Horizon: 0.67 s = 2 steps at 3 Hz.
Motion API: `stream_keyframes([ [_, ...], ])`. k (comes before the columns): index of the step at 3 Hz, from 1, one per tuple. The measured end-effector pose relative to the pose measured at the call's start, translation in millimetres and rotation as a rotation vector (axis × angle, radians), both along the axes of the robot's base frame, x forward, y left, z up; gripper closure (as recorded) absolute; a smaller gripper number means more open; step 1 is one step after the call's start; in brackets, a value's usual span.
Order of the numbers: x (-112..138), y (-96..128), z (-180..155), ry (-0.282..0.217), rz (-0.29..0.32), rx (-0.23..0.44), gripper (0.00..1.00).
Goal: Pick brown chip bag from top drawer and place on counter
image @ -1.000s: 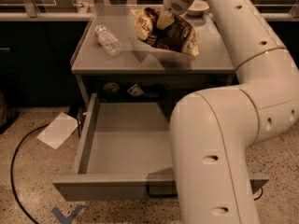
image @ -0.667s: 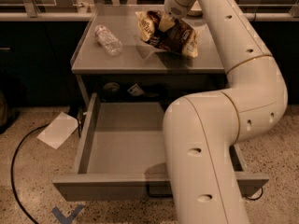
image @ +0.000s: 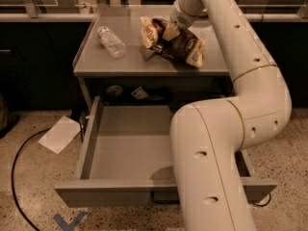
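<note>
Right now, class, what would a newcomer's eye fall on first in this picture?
The big white robot arm fills the right foreground and reaches up to the counter, where its gripper sits at the brown chip bag. Below, the top drawer stands pulled wide open, and a clear bottle lies on the counter's left.

Single arm (image: 211, 143): glossy cream-white shell. Thick tubular segments joined by rounded, bulbous elbows, broadest at the near segment and narrowing toward the far end. Small dark round recessed holes (image: 199, 154) spaced along each segment. Thin tan seam line (image: 254, 70) ringing the right-hand joint. End fitting: gripper (image: 170, 31), pale cream, at the arm's far tip, far centre of the scene.
</note>
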<state>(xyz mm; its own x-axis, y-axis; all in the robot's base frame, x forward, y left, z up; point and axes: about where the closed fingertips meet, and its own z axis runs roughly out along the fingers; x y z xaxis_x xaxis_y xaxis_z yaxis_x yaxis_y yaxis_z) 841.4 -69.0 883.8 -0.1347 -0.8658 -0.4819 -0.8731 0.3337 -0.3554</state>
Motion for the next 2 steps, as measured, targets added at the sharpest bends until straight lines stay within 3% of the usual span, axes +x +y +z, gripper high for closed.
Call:
stream_keyframes([
  [2,0.0,0.0,0.0,0.000,0.000,0.000,0.35],
])
